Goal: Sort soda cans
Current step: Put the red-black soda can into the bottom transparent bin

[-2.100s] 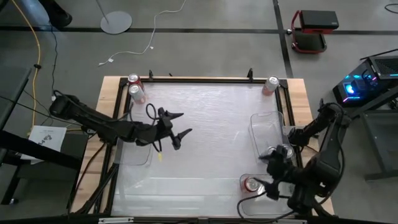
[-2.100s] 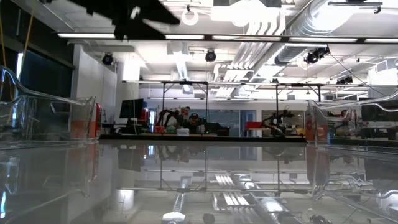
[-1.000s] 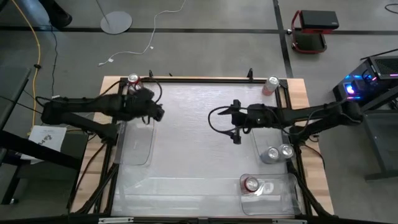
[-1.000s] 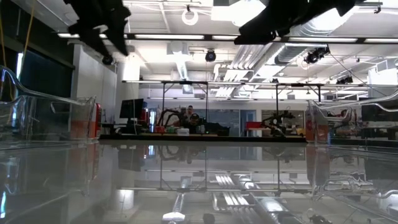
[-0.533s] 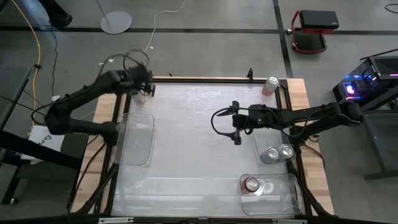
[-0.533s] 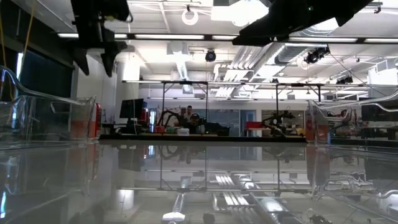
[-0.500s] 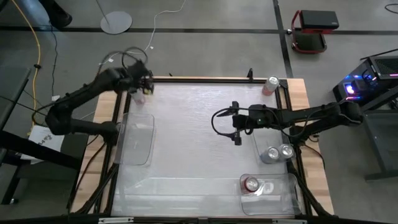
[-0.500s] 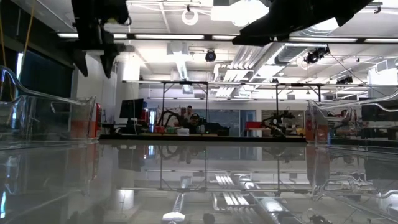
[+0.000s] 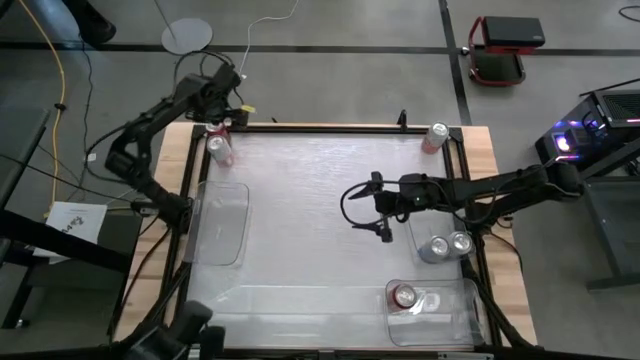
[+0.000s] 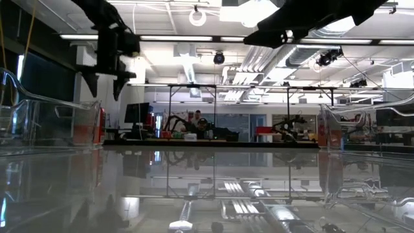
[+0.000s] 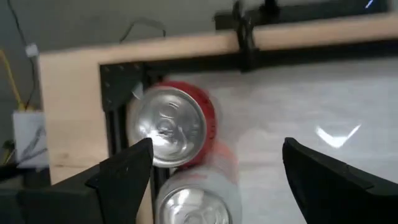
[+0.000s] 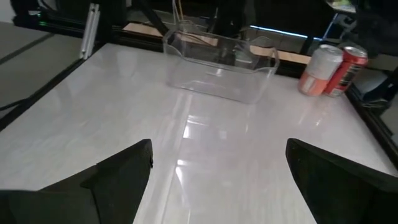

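Two soda cans stand at the table's far-left corner: a red can (image 11: 177, 127) (image 9: 214, 129) and a pale can (image 11: 193, 205) (image 9: 219, 148) just nearside of it. My left gripper (image 11: 217, 149) (image 9: 224, 113) hovers open above them, pointing down, with the red can under its left finger. A pale pink can (image 9: 435, 135) stands at the far-right corner. Two silver cans (image 9: 449, 245) sit in the right tray and a red can (image 9: 404, 296) in the near-right tray. My right gripper (image 12: 219, 155) (image 9: 384, 212) hangs open over the table's middle.
Three clear plastic trays lie on the white sheet: one on the left (image 9: 222, 225), one on the right (image 9: 428, 205), one at the near-right (image 9: 445, 300). A black frame (image 9: 330, 127) rims the table. Open sheet lies between the trays.
My left gripper has swung from over the open sheet toward the far edge. It now hangs over the two cans at the far-left corner, fingers pointing down and still open. The cans have stayed in place.
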Controlling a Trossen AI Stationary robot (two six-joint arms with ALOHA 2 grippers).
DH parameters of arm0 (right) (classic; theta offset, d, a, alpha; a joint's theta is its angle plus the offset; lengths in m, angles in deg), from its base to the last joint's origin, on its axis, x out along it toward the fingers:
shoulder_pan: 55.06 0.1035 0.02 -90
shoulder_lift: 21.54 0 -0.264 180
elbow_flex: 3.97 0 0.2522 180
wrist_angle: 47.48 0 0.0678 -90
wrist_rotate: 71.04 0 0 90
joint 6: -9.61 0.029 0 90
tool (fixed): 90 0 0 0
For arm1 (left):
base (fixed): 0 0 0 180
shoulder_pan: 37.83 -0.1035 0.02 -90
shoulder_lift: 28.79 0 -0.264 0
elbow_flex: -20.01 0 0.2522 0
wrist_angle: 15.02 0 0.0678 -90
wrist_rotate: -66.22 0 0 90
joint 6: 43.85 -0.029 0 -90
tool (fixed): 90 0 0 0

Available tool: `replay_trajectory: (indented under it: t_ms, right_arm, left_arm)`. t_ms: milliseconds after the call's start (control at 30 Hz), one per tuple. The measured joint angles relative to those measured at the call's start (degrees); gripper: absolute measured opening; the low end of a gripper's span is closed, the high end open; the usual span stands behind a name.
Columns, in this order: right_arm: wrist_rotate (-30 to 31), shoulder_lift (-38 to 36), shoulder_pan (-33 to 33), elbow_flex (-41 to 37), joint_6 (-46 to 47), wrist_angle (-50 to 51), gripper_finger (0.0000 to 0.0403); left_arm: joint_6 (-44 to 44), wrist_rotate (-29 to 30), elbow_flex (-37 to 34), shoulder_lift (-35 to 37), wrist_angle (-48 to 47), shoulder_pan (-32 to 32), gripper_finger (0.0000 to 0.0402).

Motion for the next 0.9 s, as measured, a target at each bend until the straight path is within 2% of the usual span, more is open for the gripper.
replay_trajectory:
  t_ms: [267, 633, 900]
  right_arm:
    - [0.02, 0.00, 2.25, 0.00, 0.64, 0.46, 0.0362]
    - [1.08, -0.02, 5.05, 0.00, 1.24, 0.93, 0.0362]
    - [1.11, -0.02, 6.35, 0.00, 1.85, 1.08, 0.0362]
  left_arm:
    - [1.72, 2.38, 1.69, -7.00, -1.33, -1.14, 0.0333]
    - [8.72, 3.59, 2.58, -7.72, 1.72, -1.69, 0.0333]
    - [9.92, 3.75, 2.58, -7.59, -0.16, -1.58, 0.0333]
